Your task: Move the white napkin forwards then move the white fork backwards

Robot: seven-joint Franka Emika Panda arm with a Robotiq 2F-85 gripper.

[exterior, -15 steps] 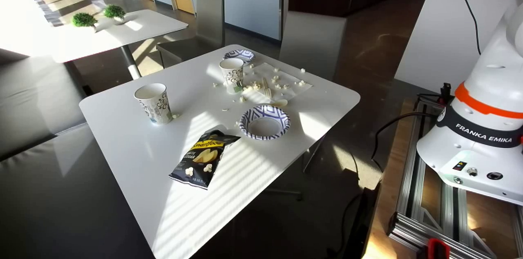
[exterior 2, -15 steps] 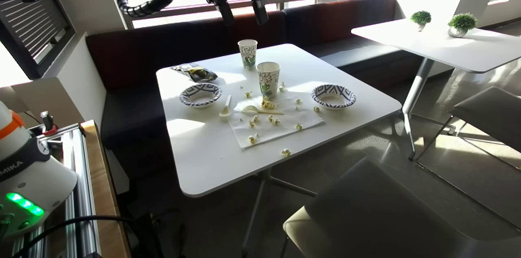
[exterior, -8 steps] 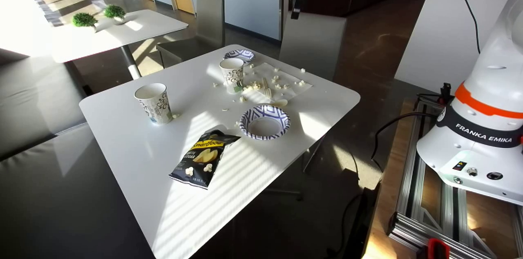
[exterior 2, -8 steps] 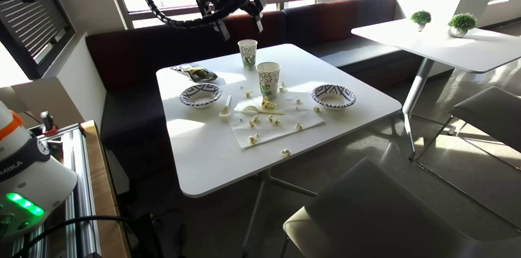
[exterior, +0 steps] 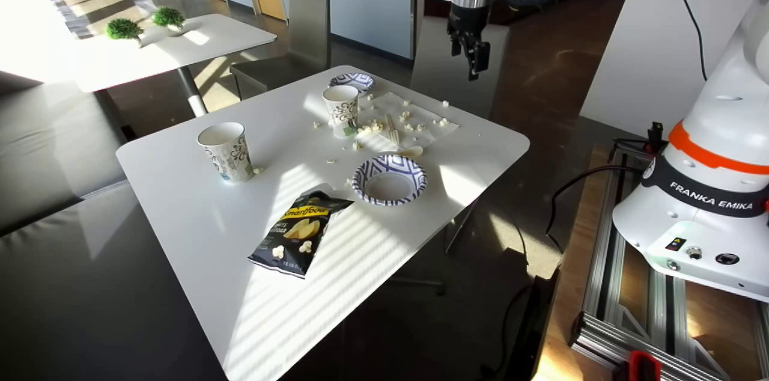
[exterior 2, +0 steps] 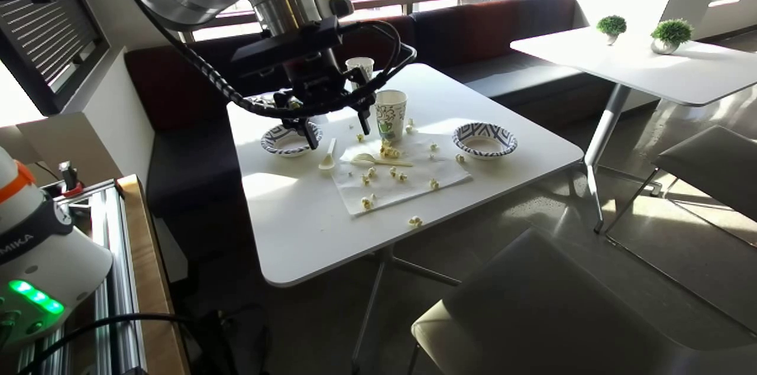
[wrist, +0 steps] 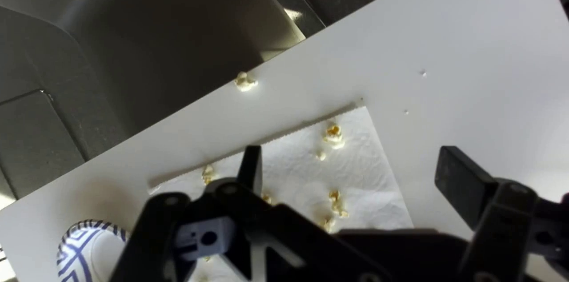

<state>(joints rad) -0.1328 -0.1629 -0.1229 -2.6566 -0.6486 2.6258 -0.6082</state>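
Note:
The white napkin (exterior 2: 384,197) lies flat on the white table under scattered popcorn; it also shows in an exterior view (exterior: 428,136) and in the wrist view (wrist: 355,162). The white fork (exterior 2: 378,161) lies on the napkin, beside a popcorn pile and near a paper cup; it also shows in an exterior view (exterior: 392,131). In the wrist view the fork is out of sight. My gripper (exterior 2: 338,131) is open and empty, above the table and apart from everything. In the wrist view the napkin's corner lies below, between the spread fingers (wrist: 355,171).
A white spoon (exterior 2: 329,156) lies beside the napkin. Two paper cups (exterior 2: 391,118) (exterior: 231,155), two patterned bowls (exterior 2: 485,141) (exterior: 389,181) and a dark snack bag (exterior: 300,234) stand or lie on the table. A chair (exterior 2: 532,292) stands at the table's edge.
The arm and gripper have come down toward the table and into both exterior views. The gripper stays open. The napkin, fork and other table things have not moved.

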